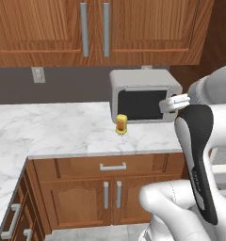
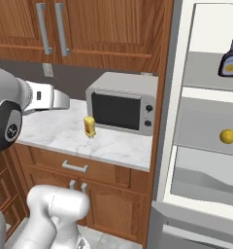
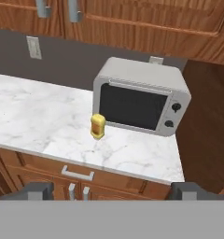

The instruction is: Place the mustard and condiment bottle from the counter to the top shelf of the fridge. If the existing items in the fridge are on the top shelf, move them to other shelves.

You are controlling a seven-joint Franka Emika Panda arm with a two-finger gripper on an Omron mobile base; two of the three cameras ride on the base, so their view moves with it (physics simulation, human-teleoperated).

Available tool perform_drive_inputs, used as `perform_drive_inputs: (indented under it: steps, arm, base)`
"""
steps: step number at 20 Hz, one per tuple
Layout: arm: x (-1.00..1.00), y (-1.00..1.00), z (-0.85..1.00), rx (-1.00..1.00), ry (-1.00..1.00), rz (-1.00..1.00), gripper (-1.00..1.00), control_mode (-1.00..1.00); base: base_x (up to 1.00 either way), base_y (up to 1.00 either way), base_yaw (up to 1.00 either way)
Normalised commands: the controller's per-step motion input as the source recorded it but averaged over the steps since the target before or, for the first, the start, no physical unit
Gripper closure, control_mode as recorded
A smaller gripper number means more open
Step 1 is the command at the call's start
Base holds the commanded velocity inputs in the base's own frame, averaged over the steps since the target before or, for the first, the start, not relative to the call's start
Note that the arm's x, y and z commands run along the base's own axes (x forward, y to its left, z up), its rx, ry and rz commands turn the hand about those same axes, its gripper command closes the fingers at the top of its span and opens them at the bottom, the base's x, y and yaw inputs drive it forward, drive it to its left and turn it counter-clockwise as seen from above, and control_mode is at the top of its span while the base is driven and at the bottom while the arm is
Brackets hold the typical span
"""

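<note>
Mustard (image 3: pixel 97 126) upright on counter (image 3: pixel 34 116) before microwave (image 3: pixel 139 95), condiment bottle (image 2: pixel 229 58) on fridge (image 2: pixel 206 87) top shelf, gripper (image 3: pixel 111 190) fingers wide apart, empty.

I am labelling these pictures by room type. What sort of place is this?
A kitchen, rendered: a white marble worktop over brown wooden cabinets, a grey boxy microwave oven, and an open white-framed fridge with grey shelves.

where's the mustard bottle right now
The mustard stands upright on the counter, just in front of the microwave's left corner; the right base view shows it left of the open fridge.
</note>
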Motion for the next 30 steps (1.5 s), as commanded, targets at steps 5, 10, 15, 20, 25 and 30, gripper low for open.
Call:
perform_drive_inputs:
  steps: [5, 10, 15, 20, 25, 30]
  arm:
    - [0.53, 0.03, -0.67, 0.0, 0.19, 0.04, -1.0, -1.0]
    - [0.54, 0.09, -0.69, 0.0, 0.15, 0.1, -1.0, -1.0]
    - [0.68, 0.22, -0.67, 0.03, 0.09, 0.12, -1.0, -1.0]
    - [0.84, 0.09, -0.47, 0.0, 0.13, 0.07, -1.0, -1.0]
    - [0.68, -0.07, -0.49, 0.0, 0.15, 0.0, -1.0, -1.0]
    - [0.5, -0.04, -0.35, 0.0, 0.08, 0.0, -1.0, -1.0]
  base:
    - [0.0, 0.0, 0.0]
    - [0.0, 0.0, 0.0]
    - [0.0, 0.0, 0.0]
    - [0.0, 0.0, 0.0]
    - [0.0, 0.0, 0.0]
    - [0.0, 0.0, 0.0]
